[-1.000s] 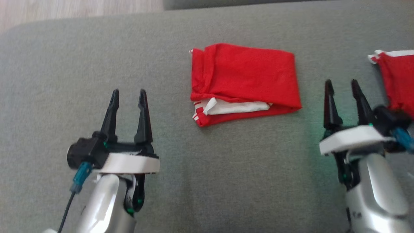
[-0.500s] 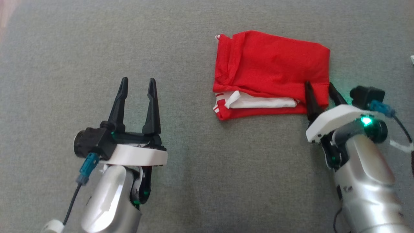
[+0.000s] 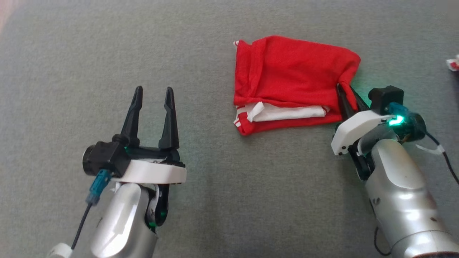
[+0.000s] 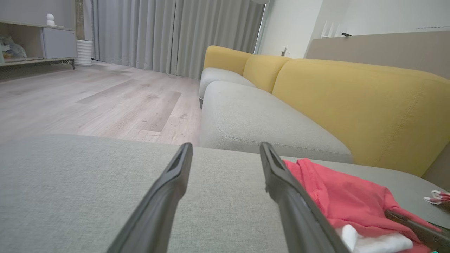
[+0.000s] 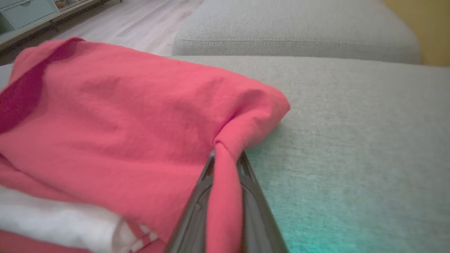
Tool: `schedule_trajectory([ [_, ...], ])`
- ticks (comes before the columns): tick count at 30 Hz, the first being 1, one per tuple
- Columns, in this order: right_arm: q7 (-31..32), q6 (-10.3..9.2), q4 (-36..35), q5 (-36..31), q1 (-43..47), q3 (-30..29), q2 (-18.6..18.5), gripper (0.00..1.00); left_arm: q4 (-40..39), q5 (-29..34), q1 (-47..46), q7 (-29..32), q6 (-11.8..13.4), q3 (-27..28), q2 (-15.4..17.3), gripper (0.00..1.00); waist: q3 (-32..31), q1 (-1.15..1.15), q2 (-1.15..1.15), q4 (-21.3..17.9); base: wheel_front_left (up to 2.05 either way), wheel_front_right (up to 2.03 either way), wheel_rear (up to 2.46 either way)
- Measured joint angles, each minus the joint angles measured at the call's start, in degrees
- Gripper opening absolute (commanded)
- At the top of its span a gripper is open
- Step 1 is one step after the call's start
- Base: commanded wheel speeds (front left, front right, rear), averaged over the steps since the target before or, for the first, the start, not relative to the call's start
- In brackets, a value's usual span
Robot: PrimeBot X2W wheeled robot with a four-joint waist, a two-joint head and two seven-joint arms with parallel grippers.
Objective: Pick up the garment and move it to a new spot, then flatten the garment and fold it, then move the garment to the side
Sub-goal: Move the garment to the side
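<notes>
**Two sets of jaws, one pinch**

Under the red garment [image 3: 287, 79], a grey woven seat cushion [image 3: 215, 200], broad and flat. Beyond the garment, in the left wrist view, a second grey cushion [image 4: 260, 123] backed by a yellow backrest [image 4: 351, 102]. Further left of the garment, pale wooden floor [image 4: 105, 98], grey curtains [image 4: 168, 35] and a low shelf unit [image 4: 38, 42]. Well to the right of the garment, a small red-and-white scrap [image 3: 452, 63], possibly more clothing, too cut off to tell.

Folded into a rough rectangle, with a white layer and a striped hem showing along the near edge. Lying flat on the cushion except at the right edge, gathered there into a bunch.

At that right edge, the right gripper [image 3: 345, 89]: jaws closed almost together, pinching a twist of red cloth between the two dark fingers. Green glow from the wrist light on the cushion just beside the garment.

Well apart to the left of the garment, the left gripper [image 3: 153, 88]: jaws spread wide, nothing between them, nothing touched, over bare cushion.
</notes>
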Motion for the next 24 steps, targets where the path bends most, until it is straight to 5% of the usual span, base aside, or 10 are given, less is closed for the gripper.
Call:
schedule_trajectory([
  [6, -1.62, 0.00, -1.46, -5.47, -0.33, 0.38, -1.11, 0.00, 0.25, -0.01, 0.00, 0.00, -0.07, -1.24, 0.01, 1.00, -2.03, -0.01, 0.00, -2.23, 0.00, 0.00, 0.00],
  [14, 0.09, 0.00, -8.23, -7.66, -0.30, 7.17, -7.60, 0.00, 0.33, -0.42, -0.10, 0.00, 0.02, -2.63, 0.03, 1.00, -4.13, -0.01, 0.00, -6.98, 0.00, 0.00, 0.00],
  [24, 6.13, 0.00, -16.70, -3.30, -0.35, 12.10, -22.65, 0.00, 0.32, 0.33, -1.95, 0.00, 0.00, -2.67, 0.00, 1.00, -3.15, -0.01, 0.00, -12.13, 0.00, 0.00, 0.00],
])
